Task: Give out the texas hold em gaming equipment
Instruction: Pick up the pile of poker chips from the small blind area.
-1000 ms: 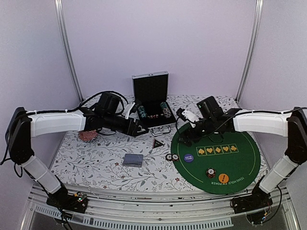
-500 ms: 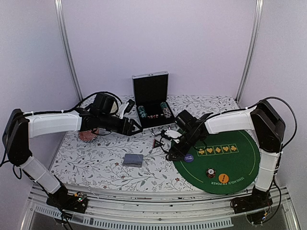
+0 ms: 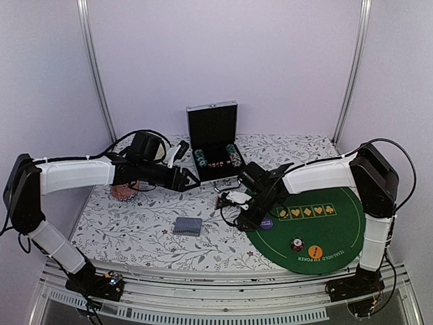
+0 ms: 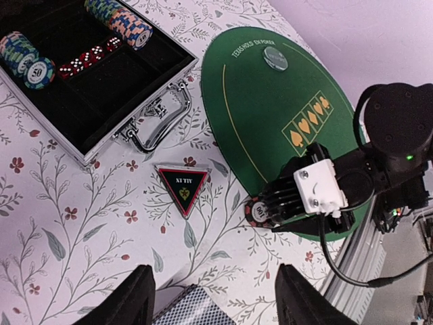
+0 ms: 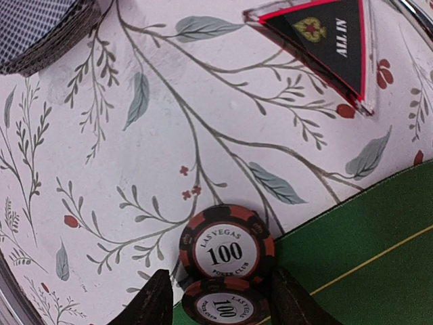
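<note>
- At the edge of the green mat, the right gripper straddles two chips, jaws half-closed; possibly not yet gripping.
- The left gripper, wide and empty, sits farther off.

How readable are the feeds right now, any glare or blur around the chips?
Right wrist: the 100 chips and All In marker read sharply, no glare; the right pincer shows only as dark, soft-edged fingers. Left wrist: crisp mid-frame, dice pips visible, top-right corner washed pale. Top external: even soft light, but print is too small to read.
</note>
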### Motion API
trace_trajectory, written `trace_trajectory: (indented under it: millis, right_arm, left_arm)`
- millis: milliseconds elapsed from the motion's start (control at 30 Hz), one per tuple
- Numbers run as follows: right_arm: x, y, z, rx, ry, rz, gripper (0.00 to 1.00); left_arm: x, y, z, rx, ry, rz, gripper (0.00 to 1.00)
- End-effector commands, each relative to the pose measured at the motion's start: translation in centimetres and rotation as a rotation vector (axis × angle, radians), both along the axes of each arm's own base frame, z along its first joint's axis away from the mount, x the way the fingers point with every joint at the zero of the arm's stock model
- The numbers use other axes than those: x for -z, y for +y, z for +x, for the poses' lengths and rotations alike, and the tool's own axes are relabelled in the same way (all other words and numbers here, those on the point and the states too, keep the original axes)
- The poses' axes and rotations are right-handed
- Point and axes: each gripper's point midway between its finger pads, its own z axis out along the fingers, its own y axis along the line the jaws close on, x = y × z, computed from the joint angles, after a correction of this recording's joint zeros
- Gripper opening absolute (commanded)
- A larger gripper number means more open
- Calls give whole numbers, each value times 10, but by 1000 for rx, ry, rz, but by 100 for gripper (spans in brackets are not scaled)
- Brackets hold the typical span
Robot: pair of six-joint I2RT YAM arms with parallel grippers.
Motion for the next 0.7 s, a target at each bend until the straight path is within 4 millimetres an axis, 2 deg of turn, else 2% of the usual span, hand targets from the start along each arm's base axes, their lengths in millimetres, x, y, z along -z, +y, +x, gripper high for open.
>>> trace_trajectory:
  millis: [0,100,333,533,667]
  right_arm:
    - [12,-3,-13,-41,1,-77,44]
    - [12,-7,-10,-30,-19,-98,39]
    - [8,-15,-10,-36,-21,-137,54]
    - [14,-29,-17,-26,3,-205,52]
    - [21,-30,-13,-14,-12,-225,50]
  left_arm:
    - [6,6,0,2,9,10,62]
    - [7,6,1,1,10,11,62]
    - [8,8,0,2,15,11,62]
    - [11,10,0,-1,22,11,62]
    - [10,9,1,1,22,8,62]
